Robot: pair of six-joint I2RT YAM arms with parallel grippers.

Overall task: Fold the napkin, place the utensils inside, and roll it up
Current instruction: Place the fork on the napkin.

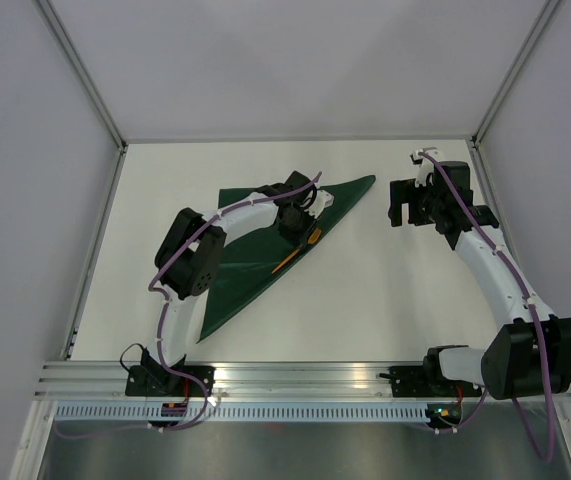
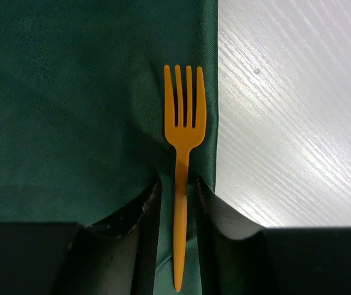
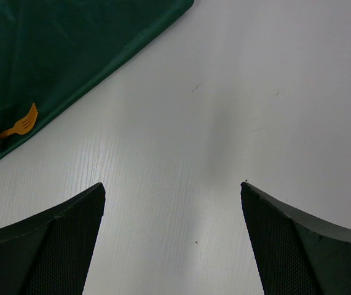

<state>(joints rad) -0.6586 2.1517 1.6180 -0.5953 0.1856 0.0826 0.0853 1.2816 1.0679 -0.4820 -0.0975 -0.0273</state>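
The dark green napkin (image 1: 255, 250) lies folded into a triangle on the white table, its long edge running from near left to far right. An orange plastic fork (image 2: 184, 117) rests on the napkin (image 2: 70, 110) close to that edge, tines pointing away from the wrist. My left gripper (image 2: 177, 181) straddles the fork's handle, and a narrow gap shows on each side, so the jaws are slightly open and not clamping it. In the top view the left gripper (image 1: 300, 225) sits over the fork (image 1: 293, 258). My right gripper (image 3: 172, 184) hovers wide open over bare table, with nothing between its fingers.
The right gripper (image 1: 402, 205) is to the right of the napkin's far corner. The right wrist view shows the napkin (image 3: 70, 49) and fork (image 3: 20, 125) at upper left. Grey walls and metal frame posts (image 1: 85, 75) enclose the table; a metal rail (image 1: 295, 375) runs along the near edge.
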